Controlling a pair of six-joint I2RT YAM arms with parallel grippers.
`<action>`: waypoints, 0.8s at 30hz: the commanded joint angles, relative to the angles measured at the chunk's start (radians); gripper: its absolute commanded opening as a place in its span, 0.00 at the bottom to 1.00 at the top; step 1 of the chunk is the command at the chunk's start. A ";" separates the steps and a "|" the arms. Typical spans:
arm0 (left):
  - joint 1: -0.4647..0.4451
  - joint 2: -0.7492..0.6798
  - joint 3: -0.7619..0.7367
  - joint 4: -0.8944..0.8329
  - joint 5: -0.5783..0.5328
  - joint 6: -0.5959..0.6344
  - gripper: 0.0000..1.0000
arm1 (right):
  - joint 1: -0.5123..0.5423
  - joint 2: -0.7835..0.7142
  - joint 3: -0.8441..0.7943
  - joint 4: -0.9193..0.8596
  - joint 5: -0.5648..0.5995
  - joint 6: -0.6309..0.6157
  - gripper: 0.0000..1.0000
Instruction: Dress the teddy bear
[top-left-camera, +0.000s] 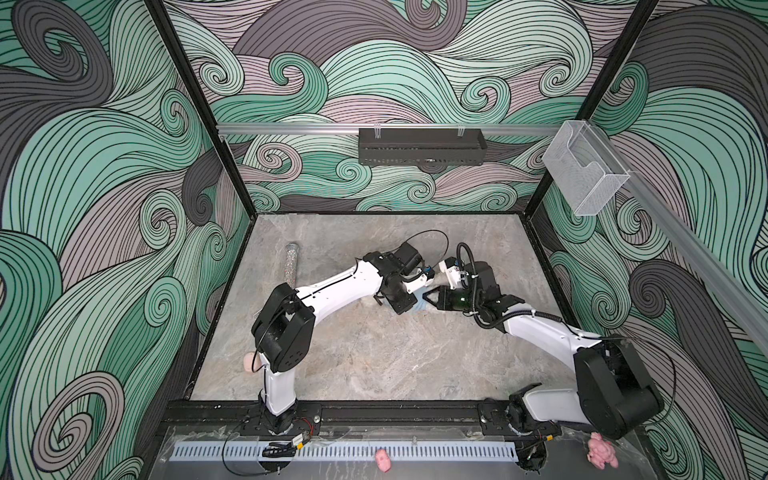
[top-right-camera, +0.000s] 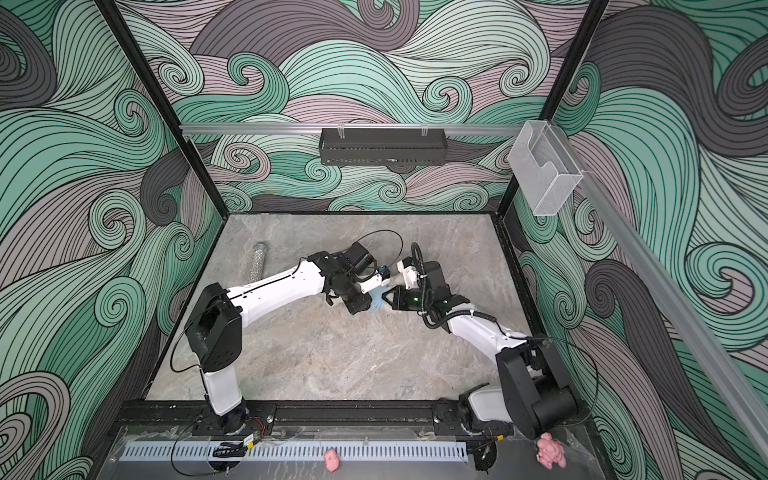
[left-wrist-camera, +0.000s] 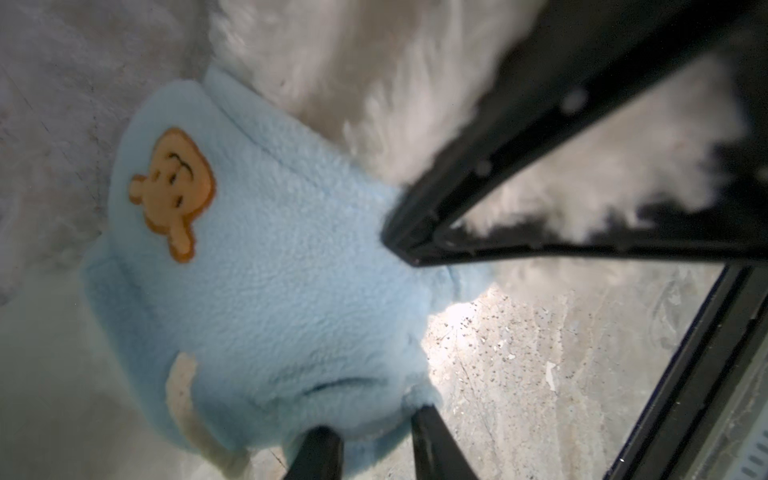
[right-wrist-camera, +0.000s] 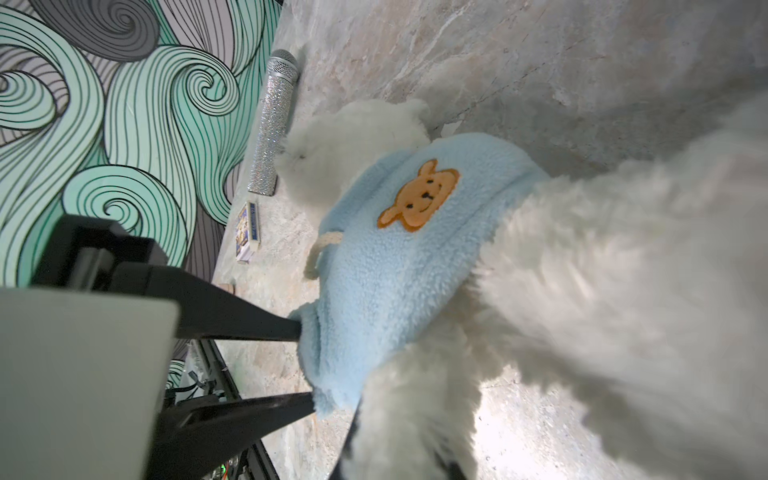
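The fluffy white teddy bear (right-wrist-camera: 623, 270) lies on the stone table between both arms, with its fur (left-wrist-camera: 374, 83) close to both wrist cameras. Round its body is a light blue fleece garment (right-wrist-camera: 399, 266) with a brown bear patch (left-wrist-camera: 172, 191). My left gripper (left-wrist-camera: 374, 446) is open, its two fingers apart at the garment's hem and touching it. In the right wrist view the left gripper (right-wrist-camera: 305, 368) shows the same spread. My right gripper (right-wrist-camera: 403, 465) is shut on a fold of the garment. In both top views the arms hide the bear, and only a bit of blue garment (top-left-camera: 419, 306) shows.
A glittery silver microphone (top-left-camera: 292, 266) lies at the back left of the table, with a small card box (right-wrist-camera: 248, 232) near it. Two pink plush toys (top-left-camera: 382, 459) (top-left-camera: 600, 455) sit outside the front rail. A black basket (top-left-camera: 422, 146) and a clear bin (top-left-camera: 584, 166) hang on the walls.
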 joint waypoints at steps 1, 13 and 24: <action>-0.004 0.026 0.050 0.059 -0.095 0.019 0.33 | 0.001 0.004 0.037 0.068 -0.082 0.031 0.00; 0.077 0.002 0.064 0.061 0.079 -0.068 0.20 | -0.007 0.054 0.027 0.018 -0.069 -0.054 0.00; 0.058 0.105 0.128 -0.070 0.069 0.045 0.20 | -0.007 0.080 0.025 0.050 -0.080 -0.039 0.00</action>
